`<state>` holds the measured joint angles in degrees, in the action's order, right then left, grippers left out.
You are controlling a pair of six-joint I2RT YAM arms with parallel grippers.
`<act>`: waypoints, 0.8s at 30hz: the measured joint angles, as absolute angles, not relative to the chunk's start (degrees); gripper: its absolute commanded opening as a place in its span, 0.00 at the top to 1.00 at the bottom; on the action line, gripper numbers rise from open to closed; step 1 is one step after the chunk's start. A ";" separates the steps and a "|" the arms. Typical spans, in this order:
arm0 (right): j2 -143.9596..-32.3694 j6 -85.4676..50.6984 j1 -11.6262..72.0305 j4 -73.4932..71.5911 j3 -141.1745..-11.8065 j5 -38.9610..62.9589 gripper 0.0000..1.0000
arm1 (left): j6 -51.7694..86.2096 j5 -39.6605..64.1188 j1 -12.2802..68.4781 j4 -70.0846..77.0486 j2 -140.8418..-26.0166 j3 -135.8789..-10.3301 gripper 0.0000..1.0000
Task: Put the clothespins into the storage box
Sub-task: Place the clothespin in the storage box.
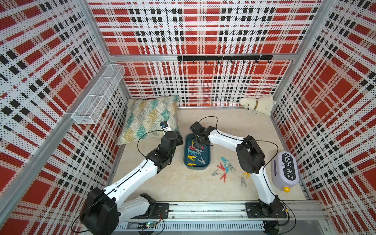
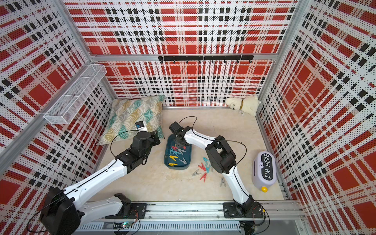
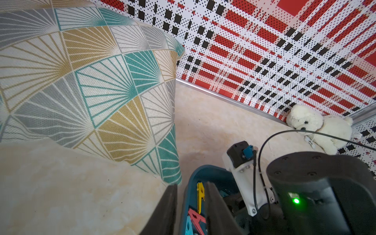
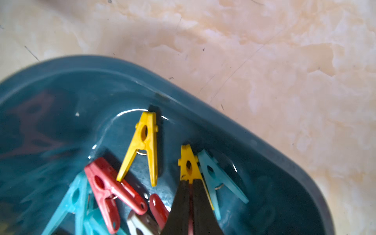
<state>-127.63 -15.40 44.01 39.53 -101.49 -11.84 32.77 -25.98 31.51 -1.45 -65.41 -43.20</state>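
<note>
Pinching a yellow clothespin over the box with the right gripper, holding the slightly spread left gripper raised by the pillow; likely passing halfway, leaving several clothespins outside.

Just right of the frame's centre lie eight loose clothespins (three grey, two red, two blue, one yellow), roughly ten more overlap in the one blue box, and there are one pillow, one toy dog, one wire basket, one lilac container, one hook rail and two robot arms.
</note>
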 measured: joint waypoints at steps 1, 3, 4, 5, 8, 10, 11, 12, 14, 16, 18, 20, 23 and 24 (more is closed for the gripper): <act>-127.66 -15.07 43.97 39.66 -101.49 -11.86 0.96 | 32.77 -26.00 31.51 -1.45 -65.23 -43.20 0.70; -127.81 -14.59 43.92 39.92 -101.49 -11.84 0.96 | 32.77 -26.02 31.48 -1.45 -65.08 -43.20 0.70; -127.94 -14.39 43.92 40.12 -101.49 -11.84 0.96 | 32.77 -26.02 31.46 -1.45 -65.08 -43.20 0.70; -128.03 -14.31 43.92 40.32 -101.49 -11.84 0.96 | 32.77 -26.02 31.44 -1.52 -65.08 -43.20 0.70; -128.07 -14.24 43.92 40.62 -101.30 -11.84 0.95 | 32.77 -26.02 31.42 -1.58 -65.08 -43.20 0.70; -128.07 -14.24 43.92 40.82 -101.27 -11.84 0.94 | 32.77 -26.02 31.42 -1.65 -65.08 -43.20 0.70; -128.07 -14.24 43.92 40.97 -101.25 -11.84 0.93 | 32.77 -26.02 31.42 -1.72 -65.08 -43.20 0.70; -128.07 -14.26 43.92 41.01 -101.25 -11.84 0.93 | 32.77 -26.02 31.42 -1.74 -65.08 -43.20 0.70; -128.09 -14.31 43.92 41.10 -101.25 -11.84 0.93 | 32.77 -26.02 31.42 -1.74 -65.08 -43.20 0.70; -128.22 -14.33 43.92 41.15 -101.32 -11.86 0.92 | 32.80 -26.02 31.42 -1.76 -64.99 -43.18 0.70; -128.38 -14.35 43.92 41.17 -101.49 -11.90 0.92 | 32.80 -26.20 31.35 -1.93 -64.73 -43.09 0.70; -128.40 -14.39 43.92 41.17 -101.49 -11.90 0.88 | 32.80 -26.20 31.18 -2.02 -64.27 -42.96 0.70; -128.40 -14.59 43.92 41.17 -101.49 -12.08 0.82 | 32.80 -26.22 30.87 -2.02 -63.77 -42.68 0.70; -128.40 -14.63 43.92 41.17 -101.49 -12.23 0.81 | 32.80 -26.20 30.81 -2.04 -63.75 -42.63 0.70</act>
